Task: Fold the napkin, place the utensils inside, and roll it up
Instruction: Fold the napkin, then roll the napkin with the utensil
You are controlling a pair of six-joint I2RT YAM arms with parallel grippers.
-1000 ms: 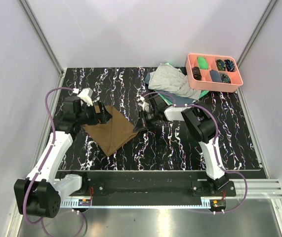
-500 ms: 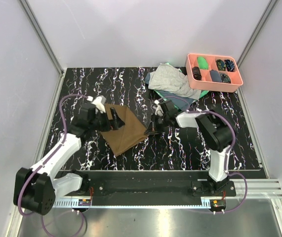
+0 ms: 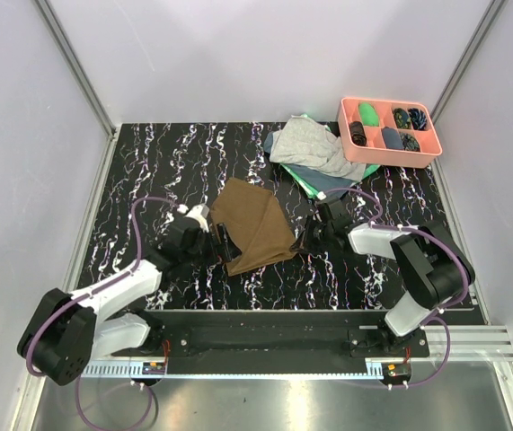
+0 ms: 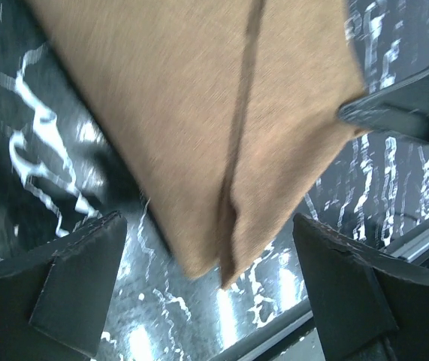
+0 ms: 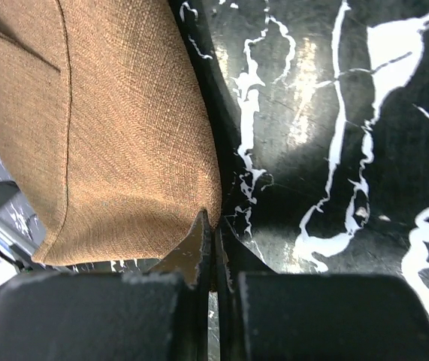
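Napkin (image 3: 256, 224) comes first: the brown cloth lies on the black table (image 3: 166, 162) between our two grippers, and it looks folded over.

Our right gripper (image 5: 212, 256) is squeezed shut, and a corner of the napkin is pinched right at its tips. We think it holds that corner so the cloth can be pulled or lifted without slipping. Out past the tips the cloth spreads flat, with a line running along it. Beside the tips, on the side away from the cloth, the table is bare, so we have room to pull that way.

Our left gripper (image 4: 208, 226) is spread wide and holds nothing. A point of the napkin sits under the gap between its fingers (image 4: 79, 278). We cannot tell if they touch the cloth. We think it hangs there ready to press or grab that side while the other side is held.

Farther out, beyond the right gripper, a green cloth (image 3: 305, 182) and a grey cloth (image 3: 308, 144) lie in a pile, near the napkin but apart from it. A pink tray (image 3: 391, 154) sits past them. We should keep the napkin's far edge away from that pile.

We cannot see the fork and spoon on the table. The things in the tray are too small to tell.
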